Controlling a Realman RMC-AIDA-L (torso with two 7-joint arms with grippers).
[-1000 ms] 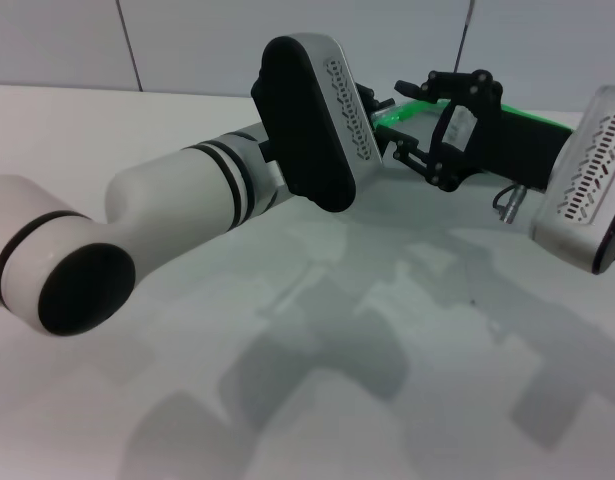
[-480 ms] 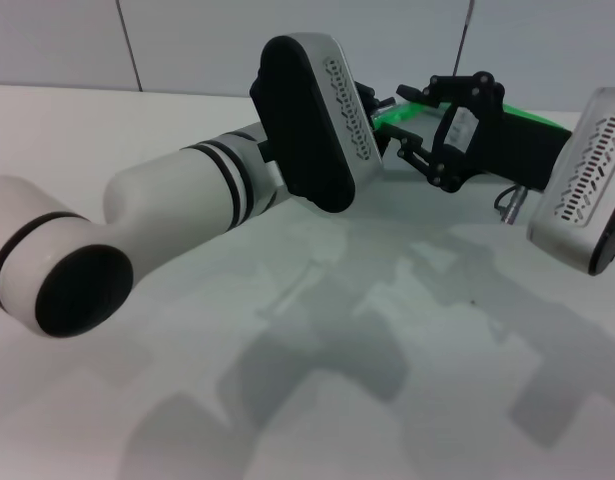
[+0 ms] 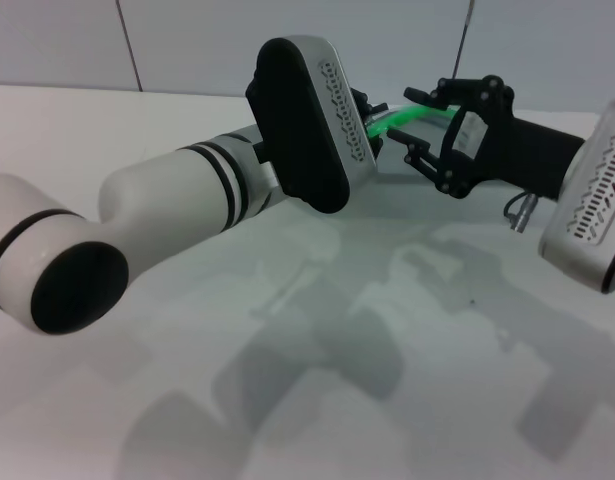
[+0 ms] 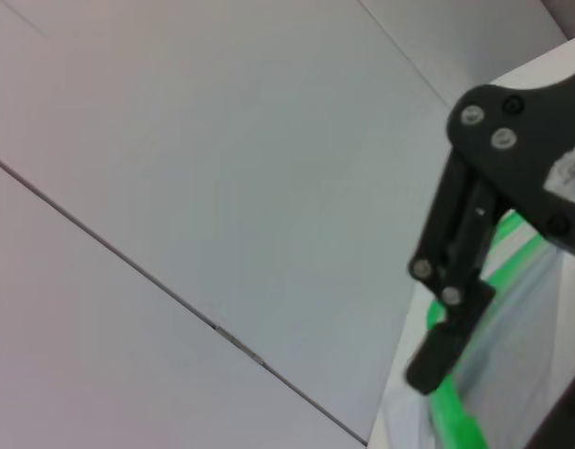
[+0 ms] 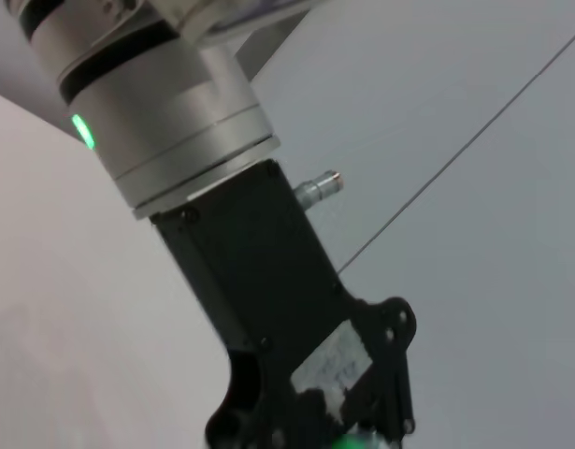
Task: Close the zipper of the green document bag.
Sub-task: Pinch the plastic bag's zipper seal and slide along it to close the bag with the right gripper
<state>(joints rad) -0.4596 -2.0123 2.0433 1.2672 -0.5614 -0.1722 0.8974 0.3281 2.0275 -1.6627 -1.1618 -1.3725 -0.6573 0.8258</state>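
Observation:
The zipper [image 3: 395, 118] is a bright green strip arching up off the table between my two grippers. My right gripper [image 3: 411, 122] reaches in from the right, its black fingers apart above and below the strip. In the left wrist view one of its fingertips [image 4: 435, 367] rests at the zipper [image 4: 455, 416], beside the translucent sheet of the green document bag [image 4: 525, 346]. My left gripper [image 5: 348, 428] shows in the right wrist view with a bit of green at its end; in the head view the left wrist housing [image 3: 307, 125] hides it. No slider tab shows.
The white left forearm [image 3: 177, 210] crosses the foreground from the lower left. A pale wall [image 3: 187, 40] with panel seams stands just behind the table's far edge. The right arm's silver wrist [image 3: 592, 200] sits at the right border.
My right gripper has shifted a little to the right. The green strip still bows upward between the grippers. The left arm has barely moved.

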